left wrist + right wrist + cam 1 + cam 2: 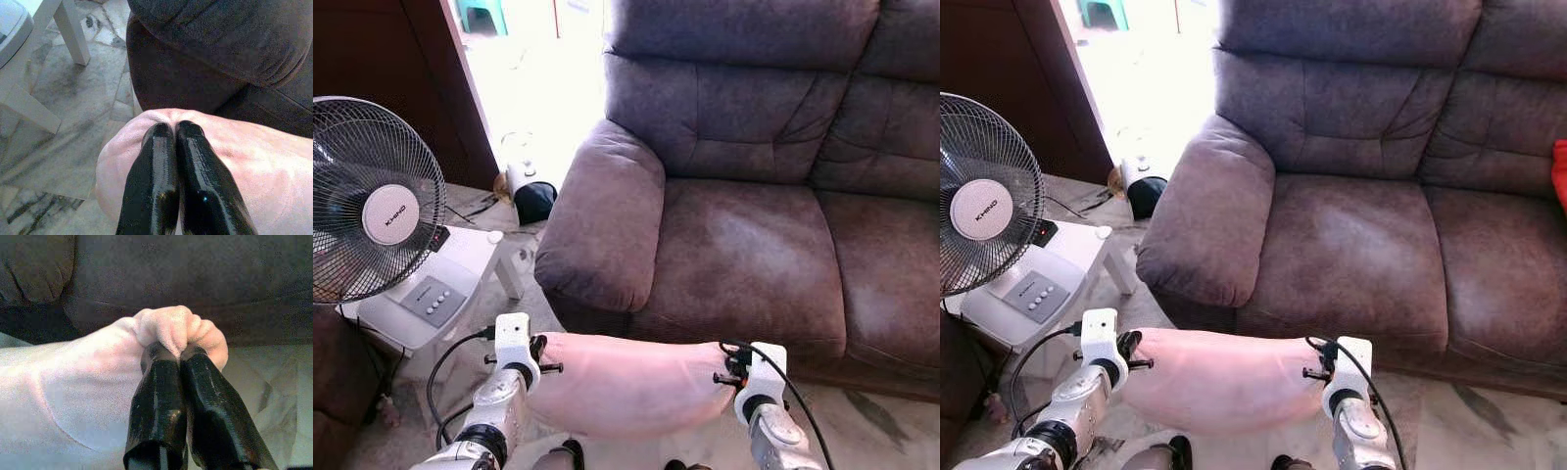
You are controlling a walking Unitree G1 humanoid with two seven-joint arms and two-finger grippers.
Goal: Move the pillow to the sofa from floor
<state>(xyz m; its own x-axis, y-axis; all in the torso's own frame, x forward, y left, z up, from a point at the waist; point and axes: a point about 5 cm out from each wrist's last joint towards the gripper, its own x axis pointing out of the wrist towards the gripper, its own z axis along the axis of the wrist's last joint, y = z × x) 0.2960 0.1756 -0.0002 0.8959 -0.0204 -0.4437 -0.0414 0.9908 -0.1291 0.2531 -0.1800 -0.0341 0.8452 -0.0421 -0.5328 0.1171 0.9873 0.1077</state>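
Pillow point(626, 384) held off the floor point(862, 426) between both arms, just in front of the sofa point(744, 245) base, below its seat edge. Left gripper point(173, 128) pinched on pillow's left end, right gripper point(173, 350) pinched on its right end, bunched fabric there. Sofa armrest point(602, 215) ahead-left of the pillow, 2 seat cushions to its right. Fan point(372, 201) far left, on a low table point(440, 284). Table sits left of the armrest. Doorway point(533, 78) behind, left of the sofa back.
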